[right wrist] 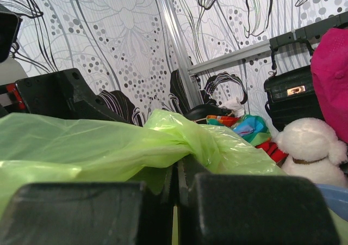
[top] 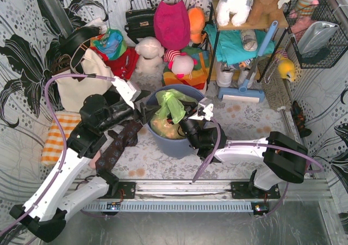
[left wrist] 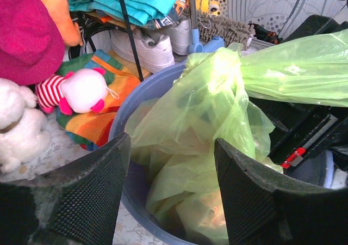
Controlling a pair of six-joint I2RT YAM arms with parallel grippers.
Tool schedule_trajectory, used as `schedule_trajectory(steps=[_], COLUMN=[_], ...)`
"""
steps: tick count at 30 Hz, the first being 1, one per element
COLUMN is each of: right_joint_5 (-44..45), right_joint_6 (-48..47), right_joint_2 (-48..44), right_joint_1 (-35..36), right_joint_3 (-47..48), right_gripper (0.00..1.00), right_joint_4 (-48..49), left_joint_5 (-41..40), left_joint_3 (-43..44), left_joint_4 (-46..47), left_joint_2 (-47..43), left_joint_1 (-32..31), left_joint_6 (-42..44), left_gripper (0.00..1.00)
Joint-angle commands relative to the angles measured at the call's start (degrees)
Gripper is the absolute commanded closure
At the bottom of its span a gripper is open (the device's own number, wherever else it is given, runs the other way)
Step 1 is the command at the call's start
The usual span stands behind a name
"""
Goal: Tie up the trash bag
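The trash bag (left wrist: 206,109) stands upright in the round blue-grey bin (left wrist: 137,97) at the middle of the desk (top: 247,120), its mouth upward. Its top is gathered into a bunched neck above the rim. From that neck a stretched tail of plastic runs out almost level toward the near side and slightly right, so the long axis of the drawn-out part lies far to near across the bin. The plastic is thin, translucent lime green, creased and glossy where light catches it. Loose folds sag below the neck, and something orange-brown (left wrist: 211,219) shows through low inside.

The right pincer (right wrist: 175,197) is at the near-right rim. Its two black fingers are pressed together with only a sliver between them, green plastic caught in that sliver and the tail draped over their tips — clamped on the bag. The left pincer (left wrist: 173,171) is at the left rim with its ribbed fingers spread wide. The bag's folds hang beyond and between them, and I cannot tell whether either finger touches the plastic.

Far of the bin lie a white plush dog (top: 149,54), a pink-faced plush toy with striped sleeves (left wrist: 81,90) on a bright striped cloth and, under the black rack, white sneakers (left wrist: 147,49). A cream tote bag (top: 81,79) stands far left, and an orange-checked cloth (top: 58,137) lies at the left edge.
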Motion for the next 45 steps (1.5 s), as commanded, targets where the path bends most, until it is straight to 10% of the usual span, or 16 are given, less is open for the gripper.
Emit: schedule_trajectory(steps=[1,14,24,45], right_joint_5=[-1.04,-1.08,-0.90,-4.28], right_joint_6=[1.66,2.98,1.86,-1.31], right_joint_2=[-0.48,-0.16,0.00,3.96], right_joint_1=[0.10,0.09,0.10,0.05], right_joint_3=[-0.96,-0.31,-0.28,1.96], right_gripper=[1.00,1.00,1.00,1.00], right_joint_4=[2.75,1.64,2.27,6.10], left_joint_5=[1.15,9.14,9.44,15.16], left_joint_3=[-0.86,-1.11,-2.86,-7.87], left_joint_4=[8.52,10.96,10.94,10.61], left_joint_2=[0.14,4.22,3.00,-1.73], left_joint_1=[0.55,1.21,1.46,1.49], left_joint_6=[4.34,3.99,1.34,-6.64], left_gripper=[0.28,0.31,0.83,0.96])
